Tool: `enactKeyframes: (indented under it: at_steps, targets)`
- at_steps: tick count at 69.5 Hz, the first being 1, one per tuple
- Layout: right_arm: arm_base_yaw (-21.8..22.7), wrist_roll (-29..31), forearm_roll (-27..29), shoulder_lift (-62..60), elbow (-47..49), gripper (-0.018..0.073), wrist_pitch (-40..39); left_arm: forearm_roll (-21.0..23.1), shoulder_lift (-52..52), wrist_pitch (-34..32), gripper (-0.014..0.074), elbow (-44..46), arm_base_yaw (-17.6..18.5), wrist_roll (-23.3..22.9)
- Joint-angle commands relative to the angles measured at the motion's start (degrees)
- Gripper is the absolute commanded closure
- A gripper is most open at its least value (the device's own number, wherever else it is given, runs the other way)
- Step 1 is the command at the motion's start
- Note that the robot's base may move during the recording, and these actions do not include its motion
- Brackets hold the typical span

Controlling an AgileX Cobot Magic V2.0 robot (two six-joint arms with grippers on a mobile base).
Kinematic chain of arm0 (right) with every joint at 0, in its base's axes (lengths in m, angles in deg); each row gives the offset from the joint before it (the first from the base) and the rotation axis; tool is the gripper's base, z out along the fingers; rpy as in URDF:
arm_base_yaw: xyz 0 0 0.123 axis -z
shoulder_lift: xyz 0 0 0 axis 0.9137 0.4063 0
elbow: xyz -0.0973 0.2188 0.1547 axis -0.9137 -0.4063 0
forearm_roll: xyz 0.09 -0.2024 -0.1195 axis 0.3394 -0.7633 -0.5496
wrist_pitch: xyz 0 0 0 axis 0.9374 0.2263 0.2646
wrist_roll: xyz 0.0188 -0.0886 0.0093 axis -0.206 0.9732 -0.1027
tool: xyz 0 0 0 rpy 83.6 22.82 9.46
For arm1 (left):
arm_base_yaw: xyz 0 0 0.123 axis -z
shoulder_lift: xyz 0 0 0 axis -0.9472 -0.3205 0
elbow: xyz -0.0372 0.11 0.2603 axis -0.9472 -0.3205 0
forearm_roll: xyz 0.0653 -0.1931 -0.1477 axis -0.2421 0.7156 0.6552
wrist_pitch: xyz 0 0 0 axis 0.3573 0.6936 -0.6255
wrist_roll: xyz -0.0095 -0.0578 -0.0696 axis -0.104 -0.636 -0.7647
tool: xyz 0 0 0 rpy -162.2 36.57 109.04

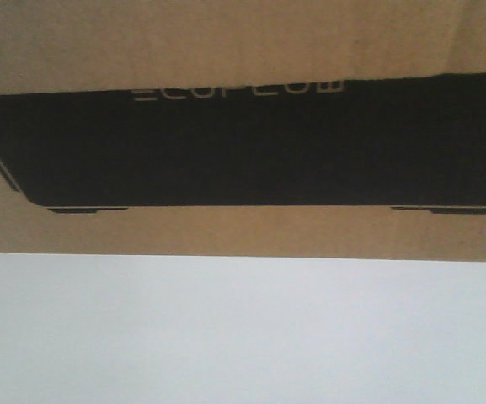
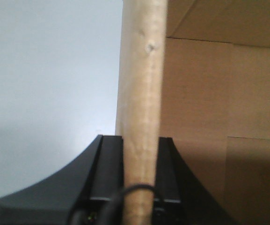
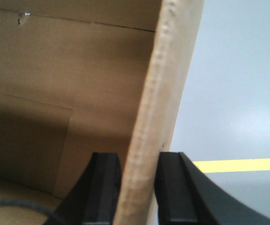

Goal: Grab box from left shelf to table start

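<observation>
With left claw and right claw each clenched on a wall of the box, lower it level onto the worktop.

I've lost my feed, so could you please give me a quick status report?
Left pincer shut on box wall. Right pincer shut on the other wall. Box at white table, contact unclear. No obstruction seen.

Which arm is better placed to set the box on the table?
Neither: left gripper and right gripper each pinch a cardboard box wall, and each has a white surface, likely the table, beside it.
</observation>
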Motion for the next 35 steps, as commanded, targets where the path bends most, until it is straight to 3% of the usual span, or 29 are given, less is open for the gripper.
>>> enactKeyframes:
  at_steps: [1, 35]
  targets:
    - [0.0, 2.33, 1.47, -0.94, 1.97, 0.05, -1.91, -0.21, 1.02, -7.96, 0.07, 2.66, 0.12, -0.64]
    - [0.0, 2.33, 1.47, -0.94, 1.97, 0.05, -1.91, 0.44, 10.59, -5.79, 0.07, 2.66, 0.12, -0.64]
